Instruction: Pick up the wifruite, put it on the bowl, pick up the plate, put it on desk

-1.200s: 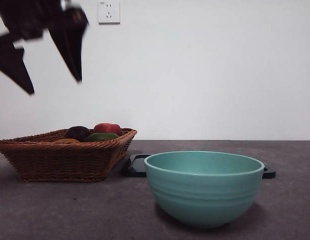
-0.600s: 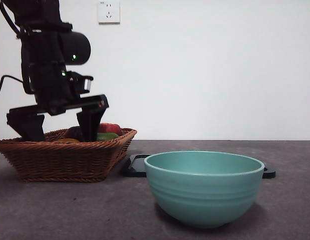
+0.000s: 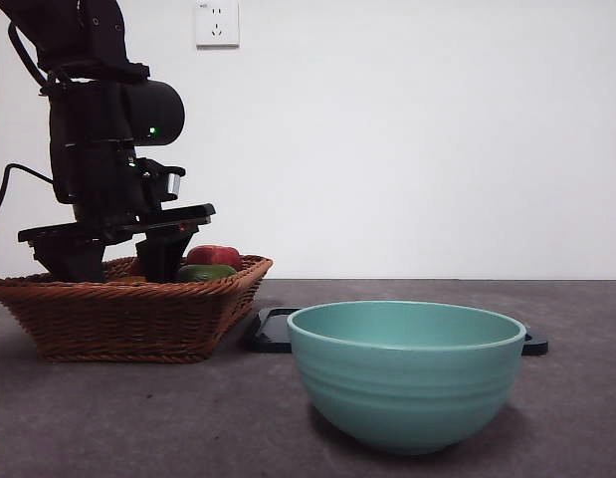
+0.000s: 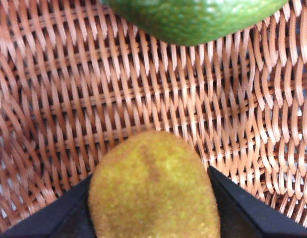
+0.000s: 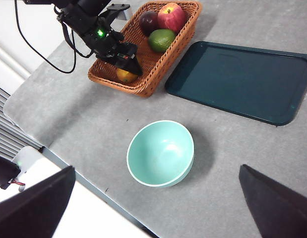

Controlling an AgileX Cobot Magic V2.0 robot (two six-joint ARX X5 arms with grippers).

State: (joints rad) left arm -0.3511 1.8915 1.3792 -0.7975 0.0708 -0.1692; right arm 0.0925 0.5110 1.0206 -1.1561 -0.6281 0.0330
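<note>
The wifruite (image 4: 153,191), a brownish-orange oval, lies on the floor of the wicker basket (image 3: 118,319). My left gripper (image 4: 148,173) is down inside the basket (image 5: 143,85), with its two black jaws pressed against the fruit's sides. From above, the wifruite (image 5: 124,75) shows just under the left gripper (image 5: 127,58). The mint-green bowl (image 3: 405,373) stands empty near the desk's front. The plate (image 5: 240,79), a dark teal tray, lies flat behind the bowl (image 5: 160,152). My right gripper (image 5: 157,167) hangs open high over the desk (image 3: 138,418), holding nothing.
A green fruit (image 4: 193,17), a red apple (image 5: 171,16) and a dark purple fruit (image 5: 149,21) share the basket's far end. The basket stands left of the plate (image 3: 273,331). The desk's edge runs close in front of the bowl.
The left arm came down from the upper left into the basket. Its jaws have drawn closer together around the wifruite. Bowl, plate and basket have not moved.
</note>
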